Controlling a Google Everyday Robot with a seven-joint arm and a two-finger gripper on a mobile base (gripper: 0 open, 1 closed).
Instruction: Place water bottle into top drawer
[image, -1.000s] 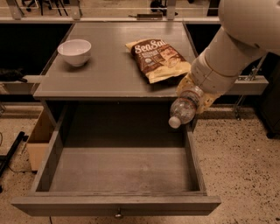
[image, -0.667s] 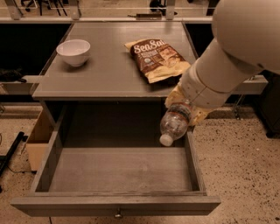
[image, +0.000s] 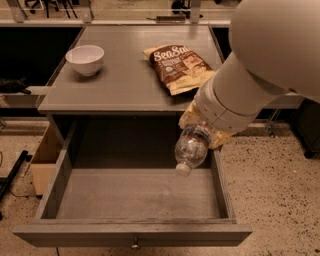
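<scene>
While the top drawer stands pulled wide open under the grey table, its flat front panel nearest the camera with a small round knob at the middle of its lower edge, the water bottle hangs in the air over the drawer's right rear part, close to the right side wall and clear of the drawer floor. The bottle is tilted with its white cap pointing down and slightly left, and its base is up inside the gripper. The gripper sits just below the front edge of the table top, at the right end of the drawer opening, and its yellowish fingers are clamped on the upper end of the bottle, one showing to the left of it and one to the right. Behind the gripper the thick white arm rises up and to the right and fills the upper right corner. On the table top a white bowl stands near the left rear, and a brown and yellow snack bag lies flat right of the middle, its near corner just beside the arm. A tan cardboard box stands on the speckled floor just left of the drawer, close against its left wall
</scene>
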